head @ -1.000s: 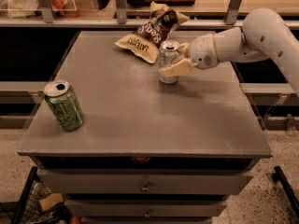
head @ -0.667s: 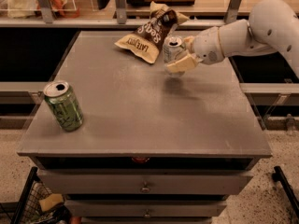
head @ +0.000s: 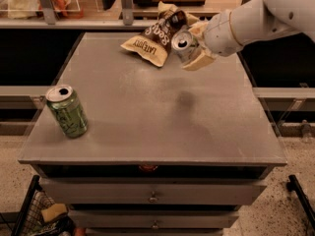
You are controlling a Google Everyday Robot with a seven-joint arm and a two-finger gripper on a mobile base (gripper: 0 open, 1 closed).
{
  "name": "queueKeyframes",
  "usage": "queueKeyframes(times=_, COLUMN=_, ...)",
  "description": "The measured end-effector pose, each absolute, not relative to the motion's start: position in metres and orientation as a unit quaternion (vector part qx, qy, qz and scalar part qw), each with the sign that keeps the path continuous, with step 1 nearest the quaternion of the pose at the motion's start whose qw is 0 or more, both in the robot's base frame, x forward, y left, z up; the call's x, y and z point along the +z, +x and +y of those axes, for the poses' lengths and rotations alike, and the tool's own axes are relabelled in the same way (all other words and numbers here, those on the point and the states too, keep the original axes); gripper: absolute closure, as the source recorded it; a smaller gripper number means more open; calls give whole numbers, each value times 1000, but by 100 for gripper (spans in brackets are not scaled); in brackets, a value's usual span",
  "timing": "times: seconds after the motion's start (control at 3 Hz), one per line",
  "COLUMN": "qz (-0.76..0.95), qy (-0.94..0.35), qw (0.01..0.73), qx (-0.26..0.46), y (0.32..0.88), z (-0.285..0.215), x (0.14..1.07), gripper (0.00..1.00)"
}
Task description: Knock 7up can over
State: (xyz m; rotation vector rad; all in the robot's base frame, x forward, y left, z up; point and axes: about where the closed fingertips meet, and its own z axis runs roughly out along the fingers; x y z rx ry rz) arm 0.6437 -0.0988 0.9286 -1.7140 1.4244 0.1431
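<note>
7up can (head: 181, 43) is off the bench (head: 147, 127), held in the air over the far right part, tilted with its silver top facing the camera, just beside the chip bag (head: 150, 41); its shadow (head: 185, 101) falls on the bench below. Likely a thin aluminium can: light, stiff enough for a side pinch but dentable, smooth and a bit slippery. Can't tell if it is full or empty. Best hold is mid-body across the round wall, not the rim. The gripper (head: 192, 45) is at the can, arm coming in from the right. Its fingers (head: 199, 61) are pinching the can's sides, one above and one below, closed to can width. Green can (head: 67, 111) stands upright at near left, well apart and not the target.
</note>
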Motion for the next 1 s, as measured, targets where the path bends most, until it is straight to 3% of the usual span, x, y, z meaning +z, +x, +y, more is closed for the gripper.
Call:
queueKeyframes(times=0.33, qz=481, qy=-783, qw=393, qx=-27, y=625, z=-80, x=932, gripper=100)
queueKeyframes(times=1.0, qz=277, qy=-912, qw=280, qx=-112, y=596, z=-41, x=915, gripper=100)
